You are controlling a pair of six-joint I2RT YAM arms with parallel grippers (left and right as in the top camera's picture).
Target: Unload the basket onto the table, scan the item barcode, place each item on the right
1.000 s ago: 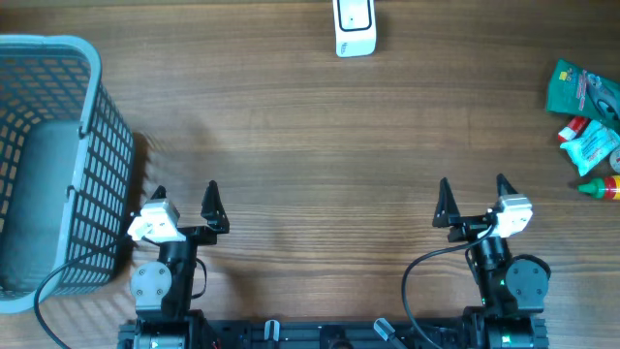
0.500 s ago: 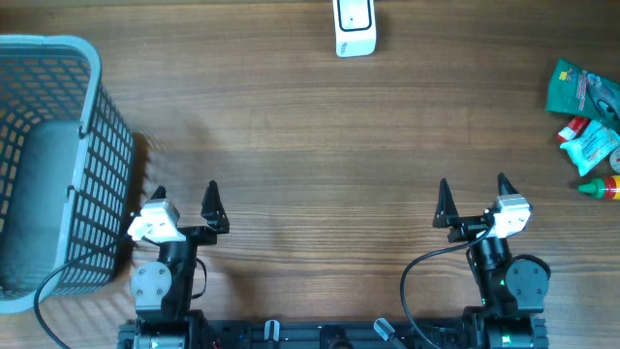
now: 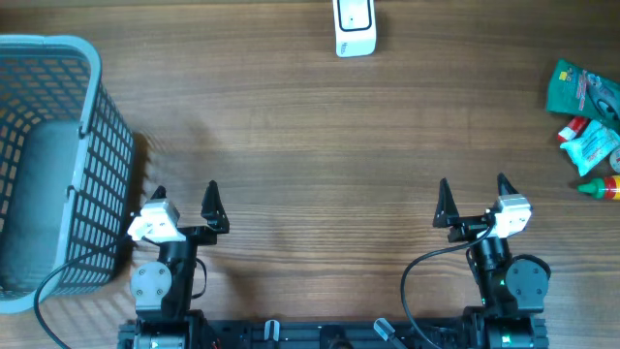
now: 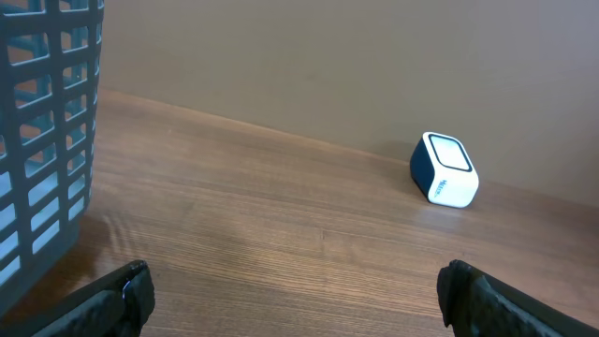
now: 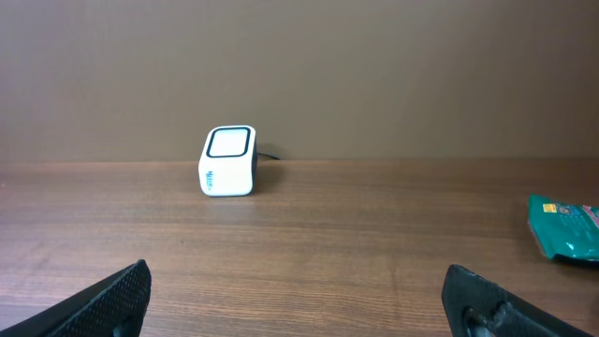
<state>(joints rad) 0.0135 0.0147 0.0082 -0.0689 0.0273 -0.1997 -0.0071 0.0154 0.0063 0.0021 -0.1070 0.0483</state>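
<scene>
A white barcode scanner (image 3: 355,27) stands at the table's far edge, also visible as the scanner (image 4: 445,168) in the left wrist view and the scanner (image 5: 228,161) in the right wrist view. Several packaged items lie at the far right: a green packet (image 3: 581,89), a teal pouch (image 3: 595,148) and a small bottle (image 3: 601,186). The green packet (image 5: 564,226) shows in the right wrist view too. My left gripper (image 3: 184,195) and right gripper (image 3: 471,190) both sit near the front edge, open, with nothing between their fingers.
A grey plastic basket (image 3: 50,165) stands at the left, close beside my left gripper; its mesh wall (image 4: 42,131) fills the left of the left wrist view. Bare wooden tabletop (image 3: 320,145) lies between the grippers and the scanner.
</scene>
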